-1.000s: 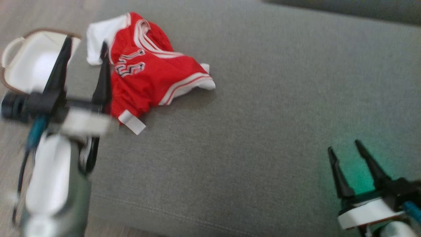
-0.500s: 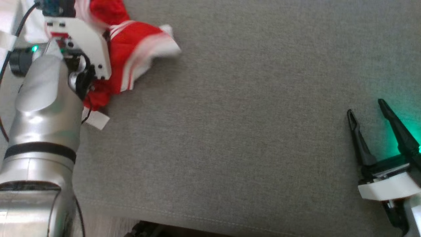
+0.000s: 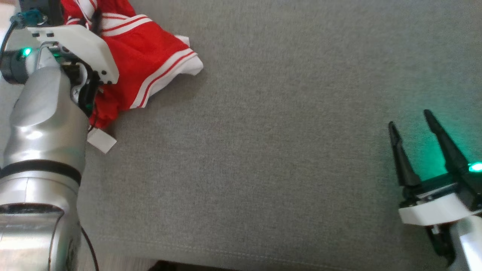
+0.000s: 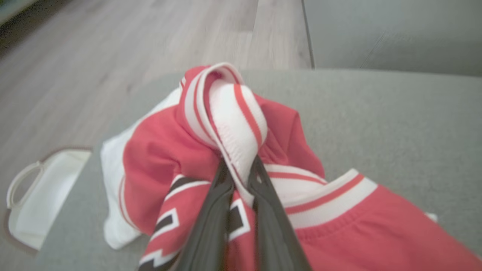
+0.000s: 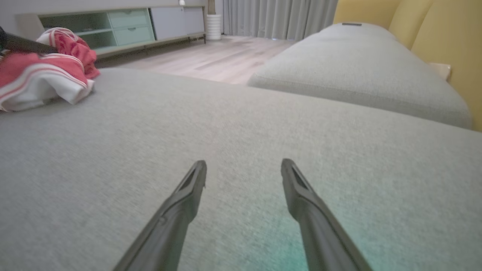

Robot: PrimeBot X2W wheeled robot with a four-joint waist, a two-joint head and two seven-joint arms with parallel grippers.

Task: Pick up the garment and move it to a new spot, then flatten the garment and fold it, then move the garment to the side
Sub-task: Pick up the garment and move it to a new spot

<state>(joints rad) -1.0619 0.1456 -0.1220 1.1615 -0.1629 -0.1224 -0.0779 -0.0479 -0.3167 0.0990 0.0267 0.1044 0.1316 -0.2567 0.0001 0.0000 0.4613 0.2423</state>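
The garment [image 3: 143,71], a red jersey with white and red striped trim, lies crumpled at the far left of the grey cushion [image 3: 263,150]. In the left wrist view my left gripper [image 4: 239,165] is shut on a fold of the garment's [image 4: 158,158] striped trim, which bulges up above the fingertips. My left arm covers the garment's left part in the head view. My right gripper [image 3: 410,118] hovers open at the near right, with nothing between its fingers [image 5: 192,188]. The garment [image 5: 37,75] lies far to the left in the right wrist view.
A white handled container [image 4: 41,188] sits on the wooden floor beyond the cushion's left edge. A second grey cushion [image 5: 357,71] lies further back, before a yellow sofa backrest. A low cabinet [image 5: 124,26] stands across the room. The cushion's front seam [image 3: 226,252] runs close to me.
The head camera has tilted down and shifted. My left arm reached forward over the garment and its jaws went from open to shut on the striped trim. The right gripper stays open.
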